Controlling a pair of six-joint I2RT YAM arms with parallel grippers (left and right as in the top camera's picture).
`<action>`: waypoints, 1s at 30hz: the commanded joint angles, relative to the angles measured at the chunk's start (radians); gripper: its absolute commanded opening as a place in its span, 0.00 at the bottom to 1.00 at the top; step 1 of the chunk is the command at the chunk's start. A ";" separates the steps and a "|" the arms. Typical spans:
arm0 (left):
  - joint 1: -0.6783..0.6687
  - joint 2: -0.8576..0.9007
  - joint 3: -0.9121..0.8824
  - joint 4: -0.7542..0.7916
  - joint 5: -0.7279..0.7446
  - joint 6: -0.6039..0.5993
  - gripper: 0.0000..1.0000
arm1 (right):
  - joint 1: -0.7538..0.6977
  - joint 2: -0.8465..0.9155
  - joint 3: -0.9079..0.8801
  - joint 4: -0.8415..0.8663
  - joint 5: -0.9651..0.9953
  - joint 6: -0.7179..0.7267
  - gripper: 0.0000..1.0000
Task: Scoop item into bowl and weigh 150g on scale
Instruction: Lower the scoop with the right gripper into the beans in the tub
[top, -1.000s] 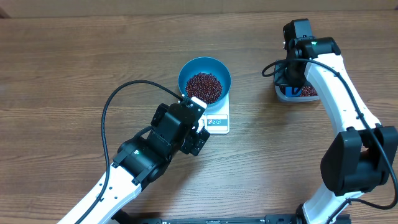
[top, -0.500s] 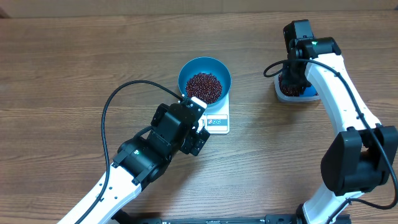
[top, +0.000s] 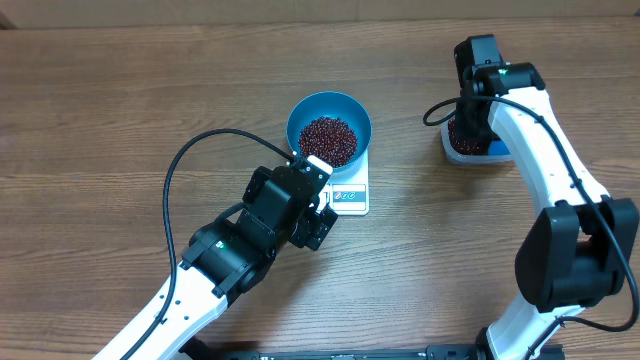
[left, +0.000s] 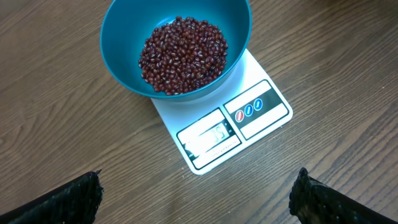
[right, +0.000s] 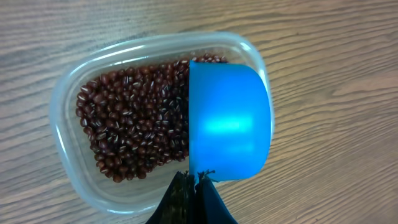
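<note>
The teal-blue bowl (left: 118, 59) stands on the white scale (left: 261, 115) and holds a heap of dark red-brown beans (left: 183, 53). The scale's display faces my left gripper (left: 198, 186), which hangs open just in front of the scale with nothing between its fingers. In the overhead view the bowl (top: 296, 120) and scale (top: 350, 198) lie mid-table. My right gripper (right: 193, 177) is shut on the handle of a bright blue scoop (right: 229, 121). The scoop is over the right half of a clear tub (right: 65, 99) of beans (right: 134, 118). Its smooth outer wall faces the camera.
The clear tub (top: 470, 155) sits at the right rear of the wooden table, under the right arm. A black cable (top: 185, 165) loops left of the left arm. Bare wood surrounds the scale on all sides.
The right wrist has shifted slightly over the tub, turning the scoop, so beans now show under the gripper from overhead. The left arm, bowl and scale have not moved.
</note>
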 joint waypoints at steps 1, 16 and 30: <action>-0.002 -0.011 -0.010 0.001 -0.011 -0.009 1.00 | -0.010 0.026 -0.024 0.001 0.003 -0.003 0.04; -0.002 -0.011 -0.010 0.001 -0.011 -0.009 1.00 | -0.010 0.026 -0.024 0.004 -0.233 -0.003 0.04; -0.002 -0.011 -0.010 0.001 -0.011 -0.010 1.00 | -0.047 0.026 -0.024 0.060 -0.464 -0.023 0.04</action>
